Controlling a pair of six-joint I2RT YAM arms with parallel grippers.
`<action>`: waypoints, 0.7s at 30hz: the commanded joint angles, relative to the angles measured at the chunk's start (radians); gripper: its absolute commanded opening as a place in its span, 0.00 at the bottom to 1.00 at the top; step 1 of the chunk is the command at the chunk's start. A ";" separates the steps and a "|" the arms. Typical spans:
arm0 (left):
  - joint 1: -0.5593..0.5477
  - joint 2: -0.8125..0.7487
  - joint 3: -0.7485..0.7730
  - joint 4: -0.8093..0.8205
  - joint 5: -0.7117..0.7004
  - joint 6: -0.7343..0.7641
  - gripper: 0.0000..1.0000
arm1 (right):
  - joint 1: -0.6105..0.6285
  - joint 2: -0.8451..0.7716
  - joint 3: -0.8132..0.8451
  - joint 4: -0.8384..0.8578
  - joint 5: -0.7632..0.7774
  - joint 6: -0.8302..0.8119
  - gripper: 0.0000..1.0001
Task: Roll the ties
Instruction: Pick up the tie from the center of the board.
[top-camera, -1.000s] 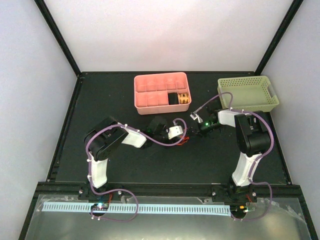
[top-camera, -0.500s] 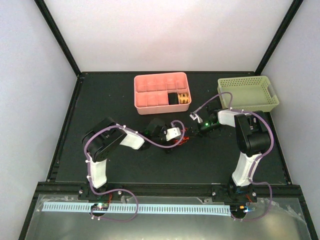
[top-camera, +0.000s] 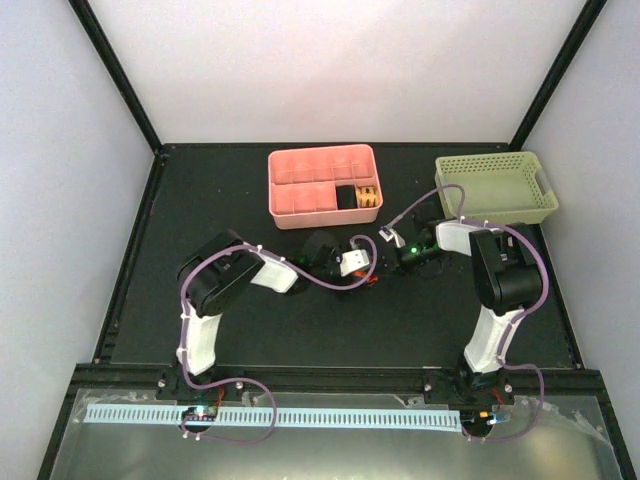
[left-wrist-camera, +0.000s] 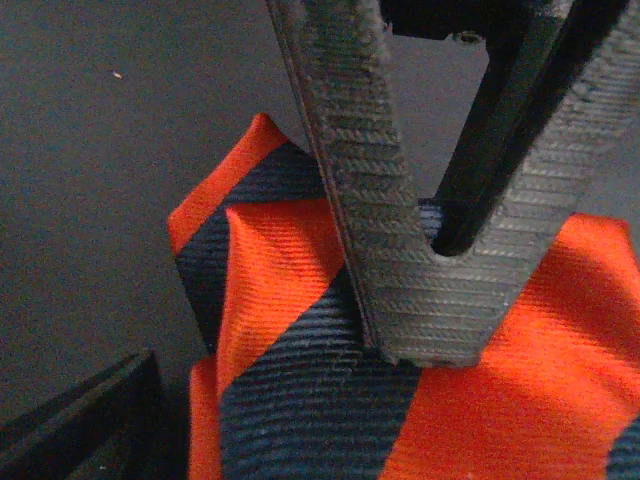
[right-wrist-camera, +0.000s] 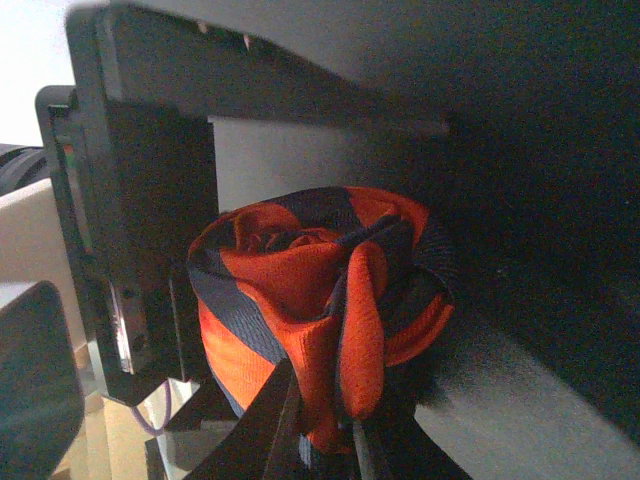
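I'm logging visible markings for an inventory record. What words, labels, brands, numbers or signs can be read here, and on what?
None can be read in any view.
The tie shows only orange-red and navy stripes, no label.
The pink tray, the green basket and the pale slotted strip at the near edge show no lettering at this size.
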 joint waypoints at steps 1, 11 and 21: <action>-0.004 0.032 0.015 -0.044 0.040 0.024 0.83 | 0.009 -0.030 -0.013 -0.010 0.012 -0.018 0.02; 0.008 -0.151 -0.081 -0.095 0.107 -0.022 0.99 | 0.010 -0.074 0.020 -0.049 0.024 -0.034 0.02; 0.223 -0.549 -0.189 -0.380 0.374 0.012 0.99 | 0.010 -0.180 0.211 -0.277 0.193 -0.260 0.02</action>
